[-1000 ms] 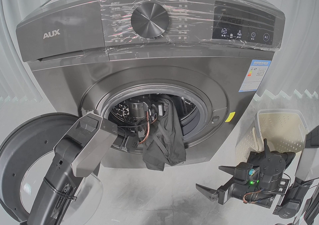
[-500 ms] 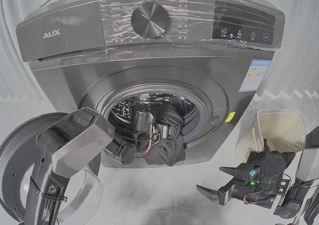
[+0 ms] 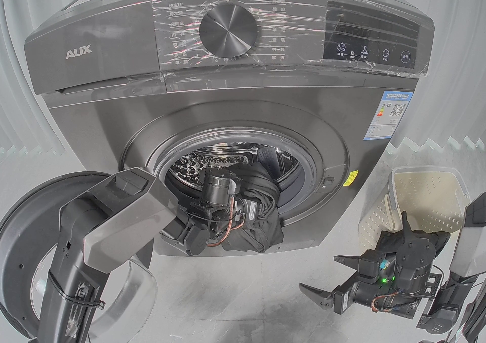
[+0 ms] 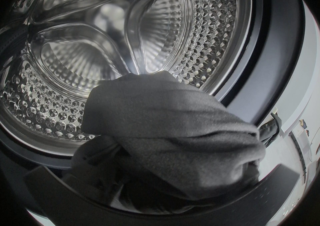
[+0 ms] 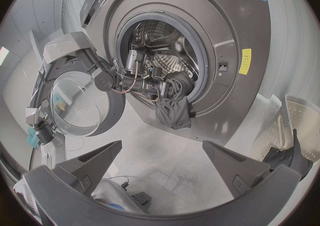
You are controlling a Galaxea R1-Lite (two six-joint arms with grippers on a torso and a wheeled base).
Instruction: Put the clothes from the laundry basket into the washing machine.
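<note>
count of items: one grey metallic front-loading washing machine (image 3: pixel 101 121), its one round glass-centred door (image 3: pixel 30 237) swung fully open to the robot's left; one cream perforated plastic laundry basket (image 3: pixel 430 192) standing on the floor to the right of the machine; two dark garments. the first, a dark grey crumpled cloth garment (image 3: pixel 258 227), lies at the mouth of the studded steel drum (image 4: pixel 66 53), bunched over the lower part of the dark rubber door seal (image 3: pixel 304 192), with part of it hanging outside down the front panel and not reaching the floor. the second dark garment (image 5: pixel 283 158) sits at the near edge of the basket, partly draped over its rim. arm pose: the left arm is bent at the elbow in front of the open door, forearm running to the right and into the opening, with the left gripper (image 3: pixel 251 210) low in the drum mouth, against the first garment. in the left wrist view the cloth is heaped right before the camera and covers the tool, so whether it is clamped on the garment cannot be told. the right arm is held low beside the basket, forearm pointing left across the floor; the right gripper (image 5: pixel 161 145) is spread wide apart, holds nothing, hangs above the pale floor, well apart from the machine opening and near the basket.
</note>
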